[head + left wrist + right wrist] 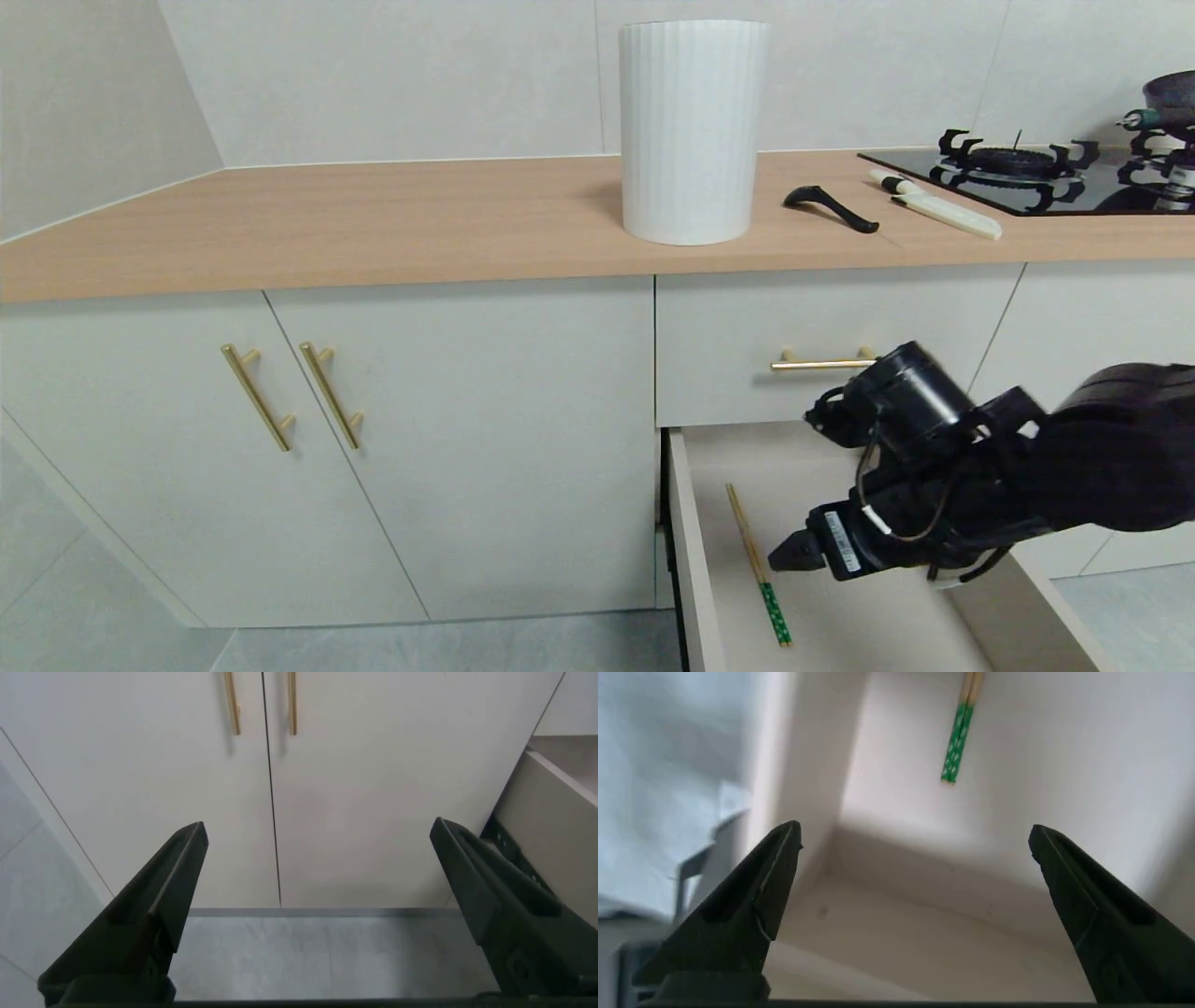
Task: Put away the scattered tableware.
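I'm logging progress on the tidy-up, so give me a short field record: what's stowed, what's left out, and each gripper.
Drawer: pale lower drawer, pulled open
Stowed: wooden chopsticks with green patterned ends, lying on the drawer floor
Left out: black curved utensil and cream-white knife, on the wooden countertop
Right gripper: open, empty, over the drawer
Left gripper: open, empty, facing the pale cabinet doors
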